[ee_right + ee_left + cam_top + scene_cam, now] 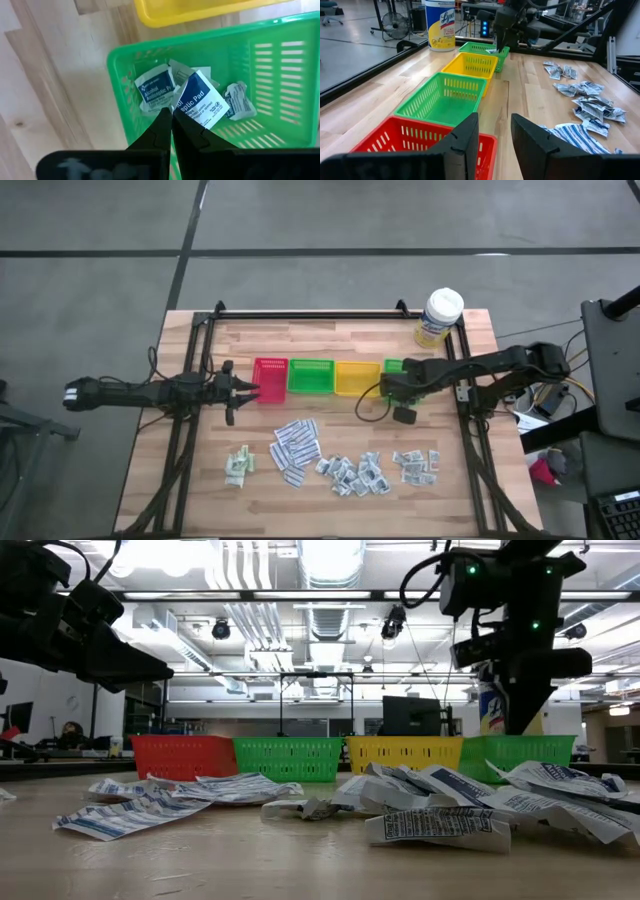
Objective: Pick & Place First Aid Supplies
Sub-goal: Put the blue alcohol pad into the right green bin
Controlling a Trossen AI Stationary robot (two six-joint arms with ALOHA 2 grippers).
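- Packets are looking light, thin and floppy; paper wrappers crumple easily and probably slide on the wood. Best to be pinching one by a raised edge or corner, taking a loose one off the fringe of a pile so neighbours aren't dragging along.
- Right pincer [171, 120] is hanging over the end green tray [120, 90], fingers closed together, gripping an antiseptic pad.
- That tray is holding at least three antiseptic pads [197, 102].
- Left pincer [495, 132] is hovering over the red tray [395, 145], fingers parted with an empty gap.
- Trays counting four: red, green [310, 376], yellow [357, 378], green.
- Loose packets are lying in four piles on the bench [200, 500]: pale sachets [238, 465], long strips [294, 447], grey squares [355, 474], more pads [416, 465]. Too overlapped to be counting singly.
- One tub [438, 316] is sitting at the far corner.
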